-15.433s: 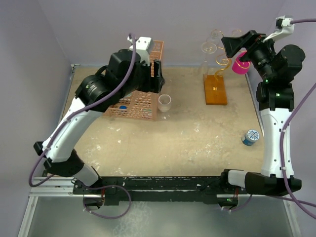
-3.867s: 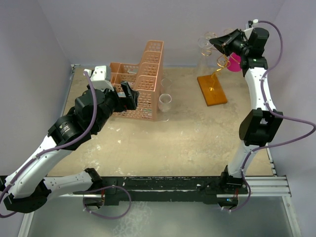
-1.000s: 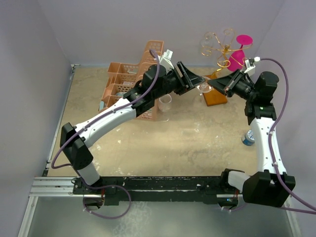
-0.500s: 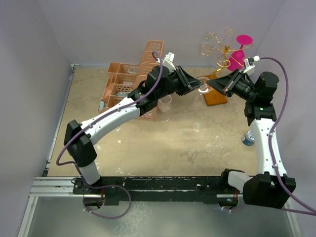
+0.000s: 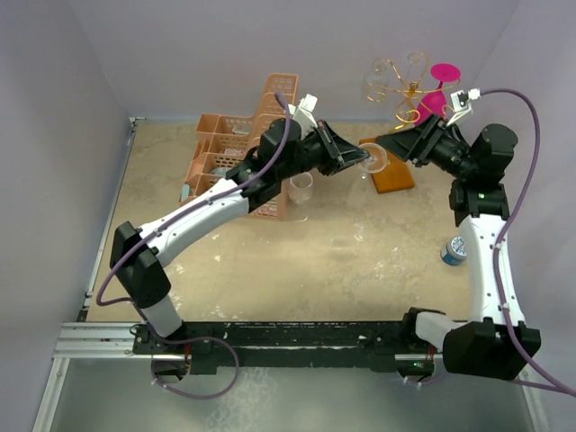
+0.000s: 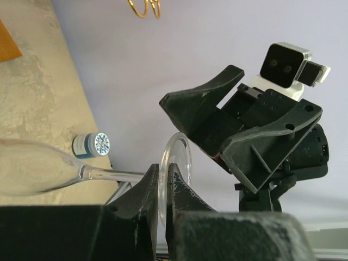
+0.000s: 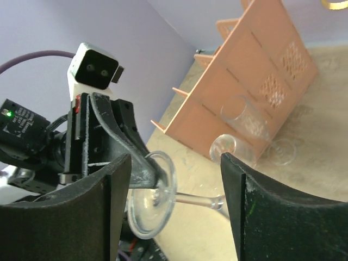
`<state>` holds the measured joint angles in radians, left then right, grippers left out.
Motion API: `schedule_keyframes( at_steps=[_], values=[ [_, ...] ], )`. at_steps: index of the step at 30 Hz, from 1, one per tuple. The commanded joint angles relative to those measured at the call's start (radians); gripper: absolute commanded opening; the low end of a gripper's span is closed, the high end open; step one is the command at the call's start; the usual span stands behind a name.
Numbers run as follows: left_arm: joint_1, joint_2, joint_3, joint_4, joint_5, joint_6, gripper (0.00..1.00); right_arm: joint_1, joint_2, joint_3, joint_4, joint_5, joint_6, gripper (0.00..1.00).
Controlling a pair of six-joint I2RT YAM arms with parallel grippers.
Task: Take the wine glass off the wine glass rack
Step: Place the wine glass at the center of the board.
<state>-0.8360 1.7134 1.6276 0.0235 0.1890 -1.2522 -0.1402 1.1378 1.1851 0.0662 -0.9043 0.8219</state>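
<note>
The clear wine glass (image 5: 373, 159) is clamped by its foot in the left hand (image 5: 355, 160), bowl downward; the right hand (image 5: 389, 142) is held open at its 2 o'clock.

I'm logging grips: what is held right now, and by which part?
The left gripper is shut on the wine glass, pinching its foot; the right gripper is open, holding nothing.

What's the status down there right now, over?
Left tool shut on wine glass, by its foot; right tool open alongside. Glass in mid-air, off the wine glass rack. Pink glass hangs there.
</note>
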Motion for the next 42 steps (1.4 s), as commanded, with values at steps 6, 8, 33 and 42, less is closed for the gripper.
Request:
schedule_keyframes(
  at_steps=[6, 8, 33, 42],
  values=[
    [0.169, -0.210, -0.074, 0.229, 0.190, -0.119, 0.00, -0.002, -0.001, 0.167, -0.030, 0.280, -0.278, 0.93],
    [0.227, -0.232, -0.094, 0.299, 0.241, -0.180, 0.00, -0.002, -0.034, 0.127, 0.030, 0.287, -0.279, 0.98],
    [0.432, -0.236, -0.204, 1.120, 0.313, -0.913, 0.00, 0.149, 0.001, -0.181, 1.344, -0.021, 0.517, 0.93],
    [0.432, -0.258, -0.255, 1.195, 0.280, -0.993, 0.00, 0.210, 0.087, -0.137, 1.528, 0.001, 0.613, 0.83]
  ],
)
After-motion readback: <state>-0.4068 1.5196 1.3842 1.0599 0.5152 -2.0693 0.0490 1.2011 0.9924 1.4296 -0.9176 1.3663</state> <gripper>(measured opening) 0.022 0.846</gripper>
